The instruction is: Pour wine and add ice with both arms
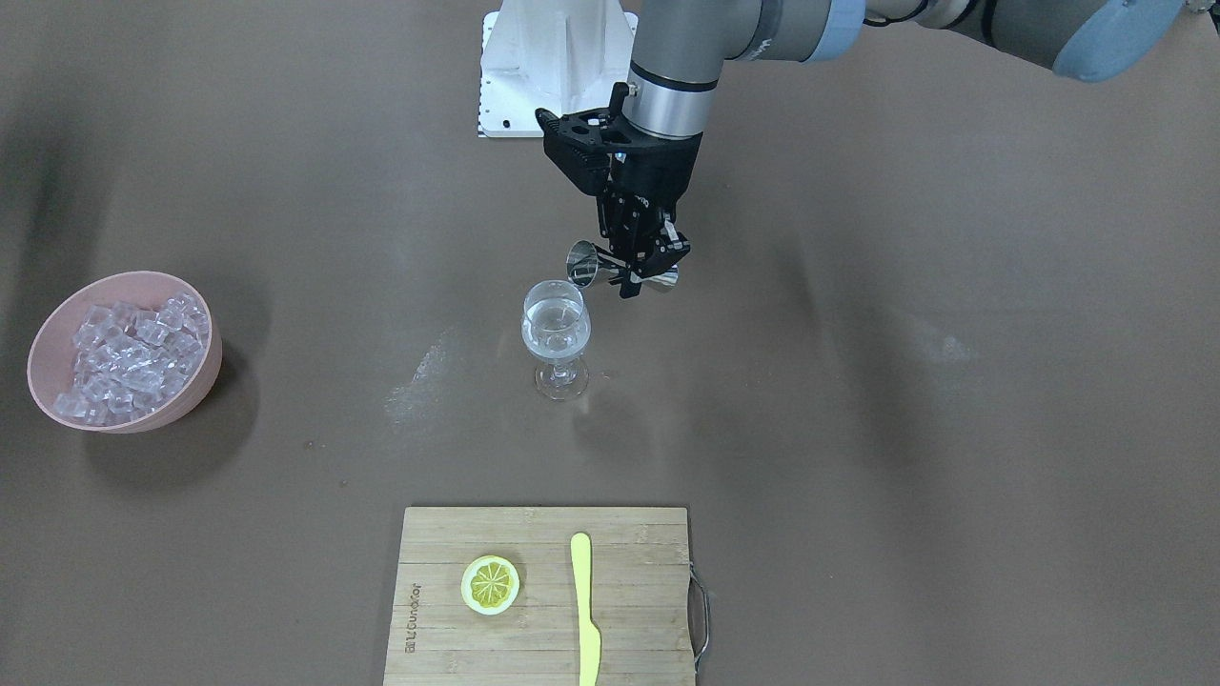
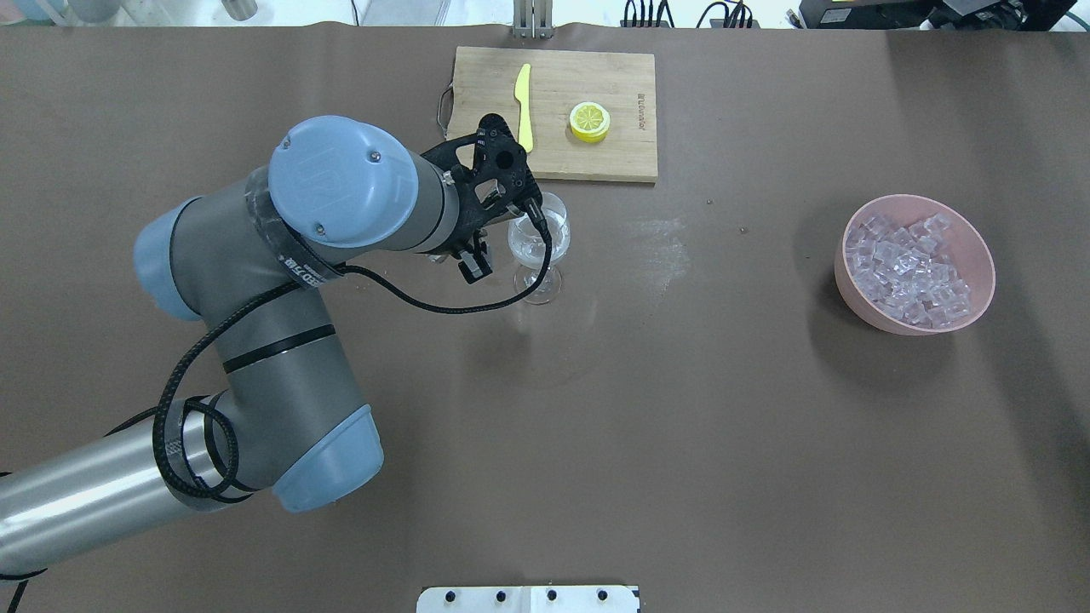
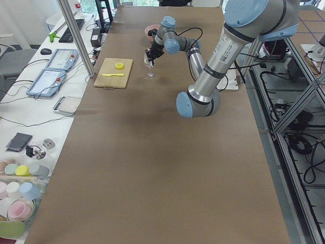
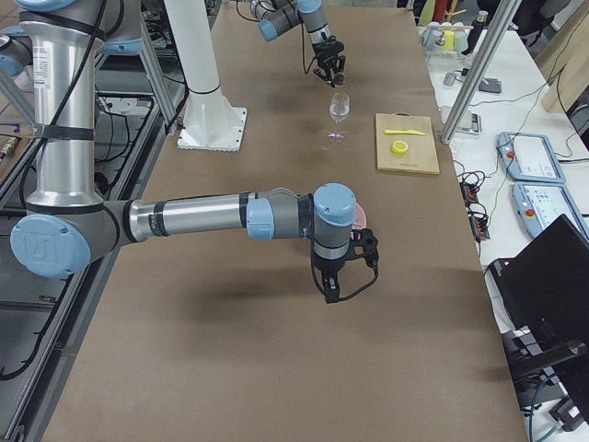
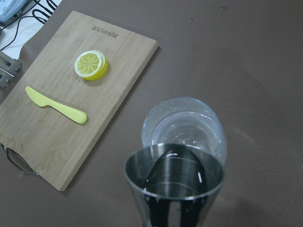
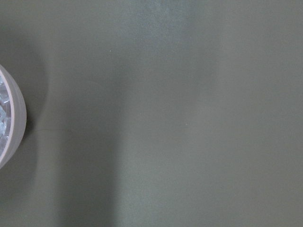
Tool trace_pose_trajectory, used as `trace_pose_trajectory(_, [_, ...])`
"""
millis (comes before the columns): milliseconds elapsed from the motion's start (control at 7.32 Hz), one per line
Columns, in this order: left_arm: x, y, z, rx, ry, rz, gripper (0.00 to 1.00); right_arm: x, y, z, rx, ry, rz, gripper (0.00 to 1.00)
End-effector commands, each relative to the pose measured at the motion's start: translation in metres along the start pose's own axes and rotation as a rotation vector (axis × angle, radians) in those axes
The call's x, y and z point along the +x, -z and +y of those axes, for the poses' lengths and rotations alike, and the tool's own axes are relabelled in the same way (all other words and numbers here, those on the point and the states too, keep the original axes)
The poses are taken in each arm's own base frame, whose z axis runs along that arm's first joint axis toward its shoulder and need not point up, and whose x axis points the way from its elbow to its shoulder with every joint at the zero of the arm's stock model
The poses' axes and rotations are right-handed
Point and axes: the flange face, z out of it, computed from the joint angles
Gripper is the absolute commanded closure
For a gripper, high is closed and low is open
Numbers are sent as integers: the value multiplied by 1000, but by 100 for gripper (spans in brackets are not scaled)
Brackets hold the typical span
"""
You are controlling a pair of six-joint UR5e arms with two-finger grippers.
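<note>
Filling a pink bowl (image 1: 193,402), the ice (image 1: 129,357) is a heap of small clear cubes that reaches close to the rim. The bowl stands on the brown table (image 1: 905,381) on the robot's right side, well apart from everything else.

Near the middle of the table a stemmed wine glass (image 1: 556,333) stands upright with what looks like clear liquid in it. Just above and beside its rim, the left gripper (image 1: 640,272) is clamped on the waist of a metal jigger (image 1: 583,263), which lies tipped on its side with one open mouth turned toward the glass. From the left wrist camera, the jigger's mouth overlaps the near edge of the glass rim. The left arm (image 1: 672,57) reaches in from the robot's left.

The right arm (image 4: 193,218) stretches over the table with the right gripper (image 4: 329,293) pointing down above bare tabletop just beside the pink bowl. Whether its fingers are apart or together cannot be told.

On the far side of the glass from the robot lies a wooden cutting board (image 1: 629,572) carrying a lemon slice (image 1: 490,583) and a yellow knife (image 1: 585,610), side by side and not touching. A white stand (image 1: 543,67) sits at the robot's edge.
</note>
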Motion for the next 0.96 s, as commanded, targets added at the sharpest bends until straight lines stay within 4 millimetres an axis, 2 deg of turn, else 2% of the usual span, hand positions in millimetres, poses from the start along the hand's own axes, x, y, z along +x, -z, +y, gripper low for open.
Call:
trace_pose_trajectory(0, [-1, 0, -5, -23, -14, -12, 100, 0, -1, 0, -1, 1, 0, 0])
trace_pose_trajectory(410, [-3, 10, -20, -78, -24, -75, 100, -1, 1, -1, 2, 1, 0, 0])
trace_pose_trajectory(683, [-5, 12, -23, -102, -34, -144, 100, 0, 0, -1, 1, -1, 0, 0])
trace_pose_trajectory(820, [0, 15, -30, -120, -61, -149, 100, 0, 0, -1, 1, -1, 0, 0])
